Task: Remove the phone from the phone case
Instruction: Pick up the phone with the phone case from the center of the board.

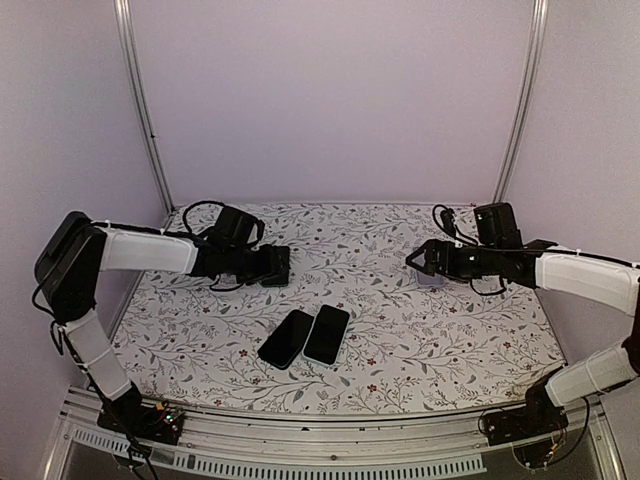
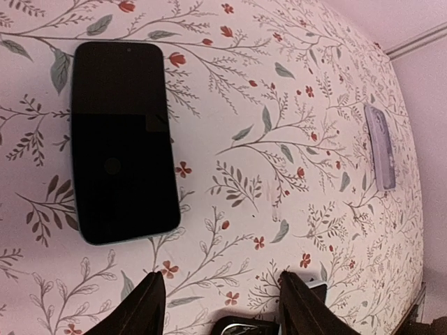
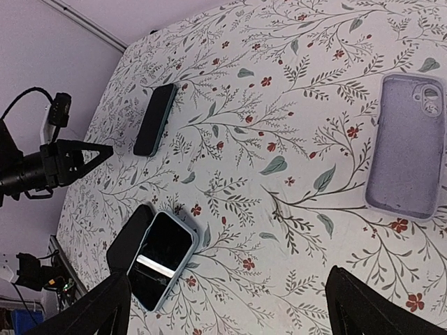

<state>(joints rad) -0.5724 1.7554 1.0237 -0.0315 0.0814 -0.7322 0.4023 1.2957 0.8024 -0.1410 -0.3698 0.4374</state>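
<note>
— Toward the right edge of the table [image 1: 400, 345], what is seen?

— A lilac phone case [image 3: 407, 153] is laid flat there, hollow side up, and nothing is held in it. The right gripper [image 3: 230, 272] is hung close by, off the flowered cloth [image 3: 293, 91]. Its fingers [image 3: 356, 307] are spread wide, and nothing is caught between them.

— And where is the phone found?

— A dark phone [image 2: 122, 139] is laid flat on the left half of the table, about midway between the front and back edges and well apart from the case. The left gripper [image 2: 222, 276] is held near it with the jaws parted. Nothing is gripped, and the phone is left untouched, just beyond the fingertips [image 2: 155, 283].

— Is anything else laid out?

— Near the middle of the front edge two more items are set side by side, their long edges touching: a black handset [image 1: 286, 338] and a blue-rimmed handset [image 1: 326, 334]. Whether the black one is a phone or only a case cannot be told.
</note>
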